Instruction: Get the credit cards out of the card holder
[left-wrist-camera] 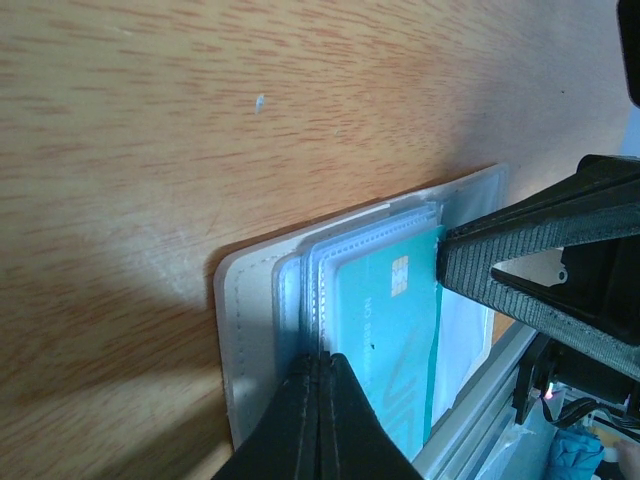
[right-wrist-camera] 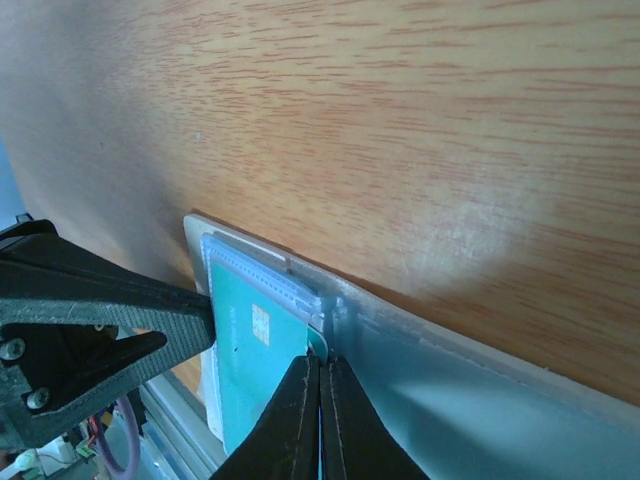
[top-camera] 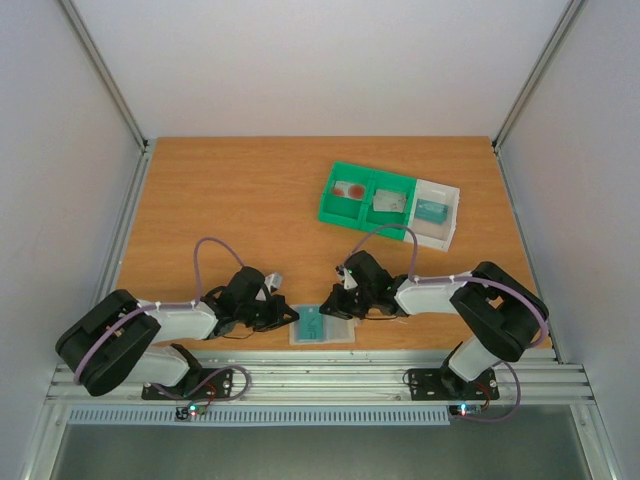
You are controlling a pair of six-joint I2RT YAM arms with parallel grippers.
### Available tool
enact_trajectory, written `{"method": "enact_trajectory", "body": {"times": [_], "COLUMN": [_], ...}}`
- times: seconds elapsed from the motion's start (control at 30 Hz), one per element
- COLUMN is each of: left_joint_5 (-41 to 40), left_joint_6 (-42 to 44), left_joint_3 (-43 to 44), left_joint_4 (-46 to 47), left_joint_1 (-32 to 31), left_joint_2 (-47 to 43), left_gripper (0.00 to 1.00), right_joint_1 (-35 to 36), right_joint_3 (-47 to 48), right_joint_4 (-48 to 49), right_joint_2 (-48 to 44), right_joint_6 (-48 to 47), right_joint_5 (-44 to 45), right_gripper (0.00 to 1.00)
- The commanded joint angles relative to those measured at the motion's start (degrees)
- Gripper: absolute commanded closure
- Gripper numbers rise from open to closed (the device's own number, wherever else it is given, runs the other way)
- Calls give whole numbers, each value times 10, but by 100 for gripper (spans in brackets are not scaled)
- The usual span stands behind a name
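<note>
- My left gripper point(left-wrist-camera: 320, 365) was pinched shut on the stacked pocket edges of the card holder point(left-wrist-camera: 250, 330), right at my fingertips. I judge that grip was there to pin the sleeve down so it would not slide with the card.
- My right gripper point(right-wrist-camera: 320, 368) was also closed tight. As far as I could tell it was clamped on the chip end of the teal card point(left-wrist-camera: 385, 330), the hold I would need for pulling that card free.
- The holder lay open and flat on the table point(left-wrist-camera: 200, 120), directly between my two grippers. Its long axis ran from one hand across to the other.
- The teal card sat mostly inside its pocket. Its long axis ran front to back, and its chip end pointed toward my right fingertips.
- Well beyond both hands stood the green bin point(top-camera: 340, 218), with the red-marked card point(top-camera: 349, 190) in one compartment and the greyish card point(top-camera: 389, 202) in the other. By my reckoning only the teal one remained to extract.
- Touching the bin's right side, a white tray point(top-camera: 441, 234) held a teal item point(top-camera: 431, 211) that was too small to identify.
</note>
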Motion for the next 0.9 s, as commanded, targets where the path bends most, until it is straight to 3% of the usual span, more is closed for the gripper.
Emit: {"method": "enact_trajectory", "body": {"times": [0.0,0.87], "left_joint_5": [-23,-33], "left_joint_6": [10,23], "left_joint_3": [-9,-7], "left_joint_4": [-6,-23], "left_joint_1": [-3,-4], "left_joint_2": [-3,-3], "left_gripper": [100,98], "right_joint_1": [7,-8], "right_joint_3": [-7,24], "right_joint_4": [-18,-157], "right_joint_2": [-29,-131], "right_joint_6": [-12,-93], "right_joint_5": [15,60], "right_gripper": [99,99]}}
